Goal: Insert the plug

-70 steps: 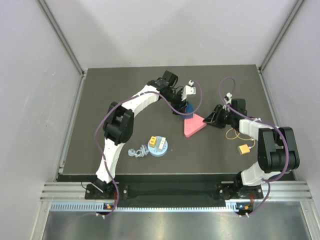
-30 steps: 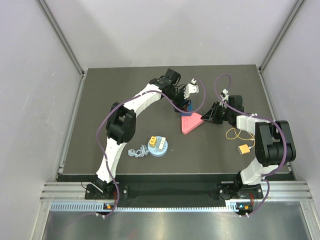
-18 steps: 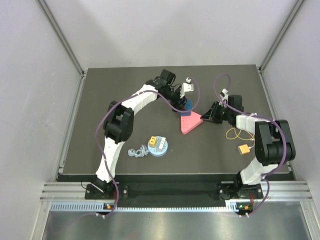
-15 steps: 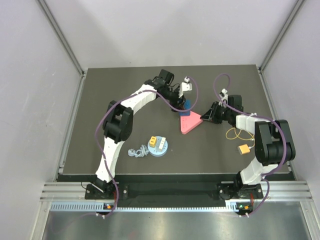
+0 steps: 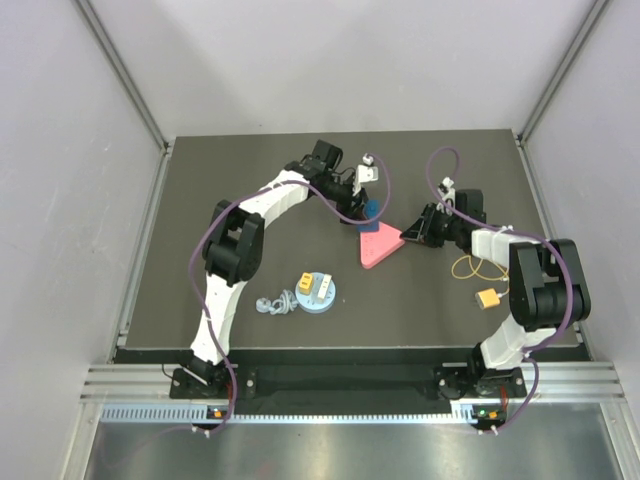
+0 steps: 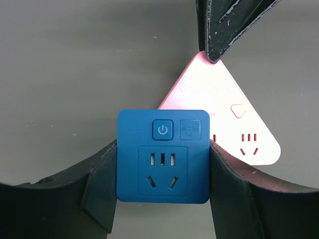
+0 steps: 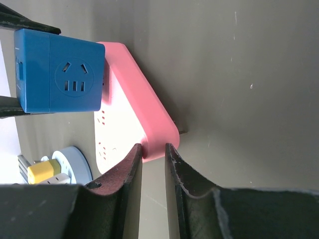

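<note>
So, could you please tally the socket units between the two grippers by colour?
blue socket unit: 1
pink socket unit: 1
Total: 2

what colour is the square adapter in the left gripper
The square adapter is blue; the left wrist view shows it best.

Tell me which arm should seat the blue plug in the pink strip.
Left, probably. The left gripper clamps the blue plug over the pink strip; the right gripper pinches the strip's corner, bracing it.
</note>
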